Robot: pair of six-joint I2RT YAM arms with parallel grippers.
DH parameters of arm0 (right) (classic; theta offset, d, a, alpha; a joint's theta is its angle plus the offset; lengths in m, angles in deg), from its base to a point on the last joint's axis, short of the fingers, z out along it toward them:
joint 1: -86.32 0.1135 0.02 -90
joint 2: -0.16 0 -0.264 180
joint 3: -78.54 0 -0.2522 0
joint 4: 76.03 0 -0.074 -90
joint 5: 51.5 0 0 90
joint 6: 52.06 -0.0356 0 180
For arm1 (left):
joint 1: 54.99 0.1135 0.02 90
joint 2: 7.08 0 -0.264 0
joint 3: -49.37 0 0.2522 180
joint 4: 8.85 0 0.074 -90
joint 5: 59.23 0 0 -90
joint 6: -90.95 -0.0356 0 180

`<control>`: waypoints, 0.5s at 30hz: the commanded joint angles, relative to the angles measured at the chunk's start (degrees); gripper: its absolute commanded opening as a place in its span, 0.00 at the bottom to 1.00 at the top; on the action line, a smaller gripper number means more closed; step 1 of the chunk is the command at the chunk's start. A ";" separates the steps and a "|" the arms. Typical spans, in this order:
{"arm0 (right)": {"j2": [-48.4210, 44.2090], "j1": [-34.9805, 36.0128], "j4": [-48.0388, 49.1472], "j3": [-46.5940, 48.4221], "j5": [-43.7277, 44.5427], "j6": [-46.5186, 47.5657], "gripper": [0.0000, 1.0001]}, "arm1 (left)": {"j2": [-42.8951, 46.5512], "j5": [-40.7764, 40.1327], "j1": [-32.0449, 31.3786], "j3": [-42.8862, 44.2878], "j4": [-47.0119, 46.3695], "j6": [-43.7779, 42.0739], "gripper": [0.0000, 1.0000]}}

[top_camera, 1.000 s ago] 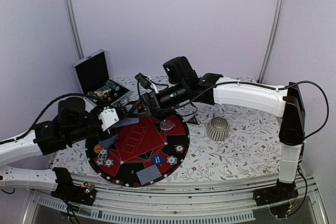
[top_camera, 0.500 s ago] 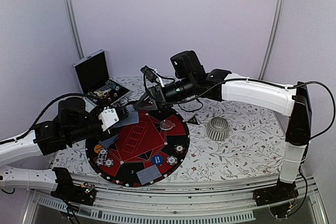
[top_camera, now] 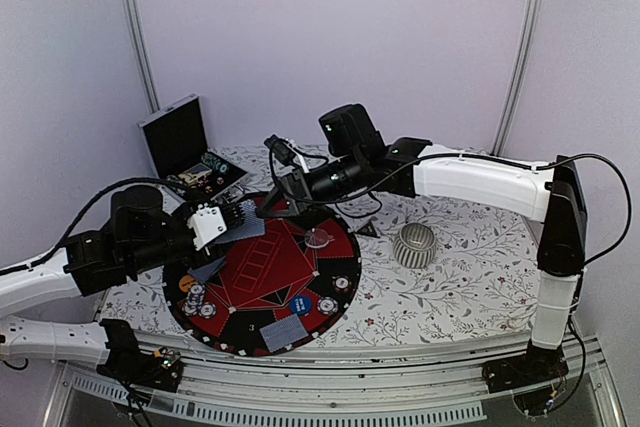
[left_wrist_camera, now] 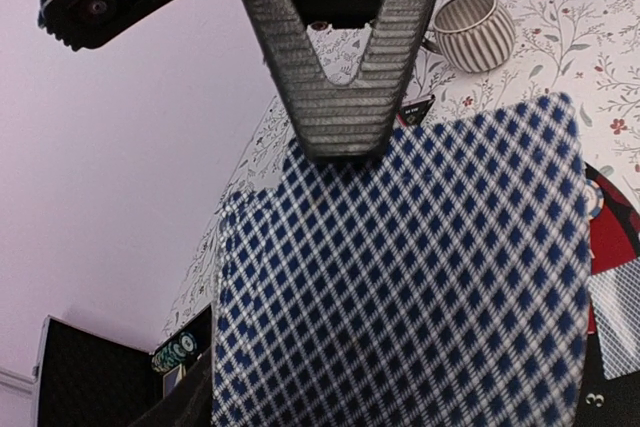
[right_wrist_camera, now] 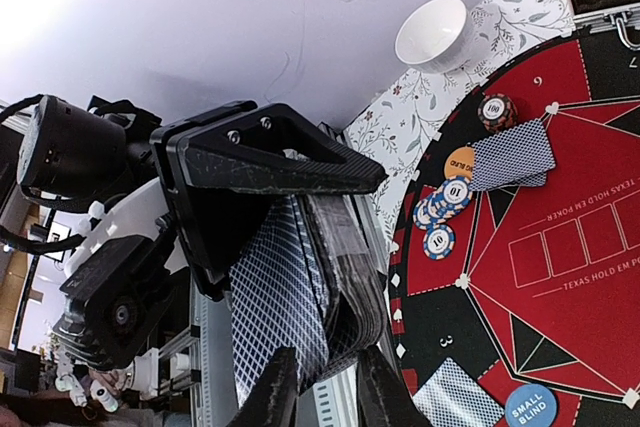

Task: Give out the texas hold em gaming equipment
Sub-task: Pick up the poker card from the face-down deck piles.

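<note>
My left gripper (top_camera: 232, 217) is shut on a deck of blue-backed playing cards (top_camera: 248, 227), held above the back left of the round red and black poker mat (top_camera: 270, 267). In the left wrist view the deck (left_wrist_camera: 420, 277) fills the lower middle of the frame. My right gripper (top_camera: 268, 205) meets the deck's far edge, and its ribbed fingers (left_wrist_camera: 395, 57) come together over the top card. In the right wrist view the left gripper is shut with bent card edges (right_wrist_camera: 330, 277) between its fingers. Poker chips (right_wrist_camera: 440, 212), an orange disc (right_wrist_camera: 460, 162) and dealt cards (right_wrist_camera: 510, 152) lie on the mat.
A ribbed silver cup (top_camera: 413, 244) stands right of the mat. The black hinged case (top_camera: 180, 142) is open at the back left. A clear disc (top_camera: 318, 239), a blue disc (top_camera: 300, 302) and dealt cards (top_camera: 283, 331) lie on the mat. A white bowl (right_wrist_camera: 435, 32) sits beyond the mat.
The right gripper's fingers have come to the top card of the deck, after the arm shifted a little at the back. The left arm and deck have stayed put.
</note>
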 commanded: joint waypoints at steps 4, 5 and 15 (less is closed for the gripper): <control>1.66 0.12 1.57 1.24 -1.88 -0.50 0.09 | 0.10 1.11 -1.04 -0.02 -1.28 0.83 0.53; 1.55 0.13 1.53 1.20 -1.70 -0.50 0.06 | 0.10 1.13 -1.01 -0.02 -1.29 0.84 0.54; -0.29 0.00 1.48 0.89 -1.14 -0.19 0.02 | -0.33 1.28 -1.01 0.06 -0.98 1.03 0.53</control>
